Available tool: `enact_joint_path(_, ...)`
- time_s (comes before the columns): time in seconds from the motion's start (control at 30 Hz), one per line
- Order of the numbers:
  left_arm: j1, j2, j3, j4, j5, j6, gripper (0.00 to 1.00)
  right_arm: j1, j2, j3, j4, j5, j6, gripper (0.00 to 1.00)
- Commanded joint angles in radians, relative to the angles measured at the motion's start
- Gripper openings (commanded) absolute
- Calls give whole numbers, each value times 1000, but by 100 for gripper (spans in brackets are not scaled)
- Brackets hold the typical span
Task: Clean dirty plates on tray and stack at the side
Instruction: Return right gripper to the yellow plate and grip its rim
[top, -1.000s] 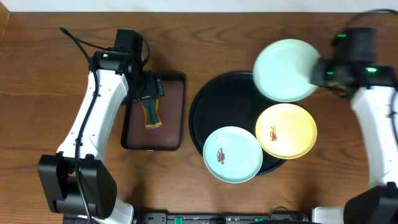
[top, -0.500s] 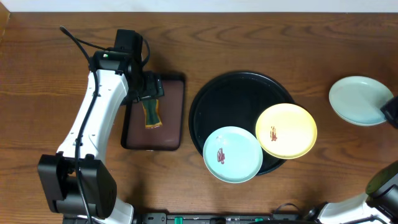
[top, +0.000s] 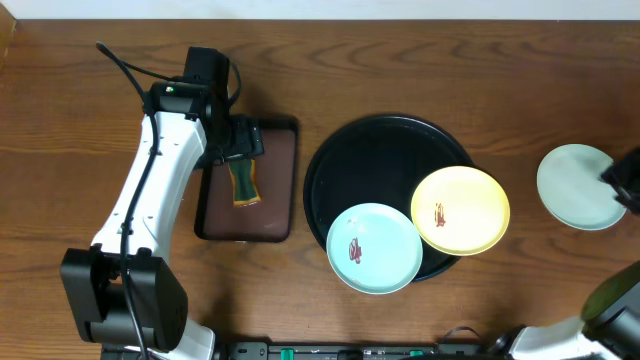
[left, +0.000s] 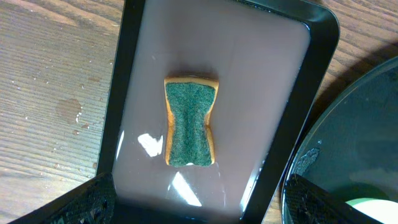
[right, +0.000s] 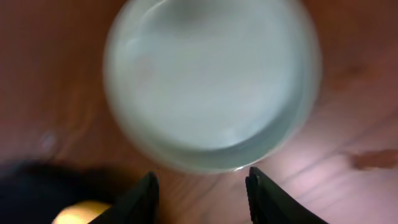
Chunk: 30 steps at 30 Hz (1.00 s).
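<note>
Three small round glossy plates. Unsmeared mint-blue plate sits on the wooden table, right of the one large round black tray. Smeared mint-blue plate and smeared pale yellow plate overhang the tray's robot-side rim, edges meeting. All flat, face-up, no long axis. Right gripper is spread, pinching nothing. Left gripper is spread above one green sponge in one brown rectangular tray.
</note>
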Motion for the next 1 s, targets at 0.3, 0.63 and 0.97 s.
enact_joint_path(0.3, 0, -5, 23, -3, -5, 2, 88, 752, -82, -65, -110, -61, -215, 47)
enact_joint_path(0.63, 0, -5, 23, -3, -5, 2, 88, 1034, -71, -285, 47, 116, -108, 39)
enact_joint_path(0.97, 0, -5, 23, -3, -5, 2, 88, 537, -98, -211, -12, 82, -109, 44)
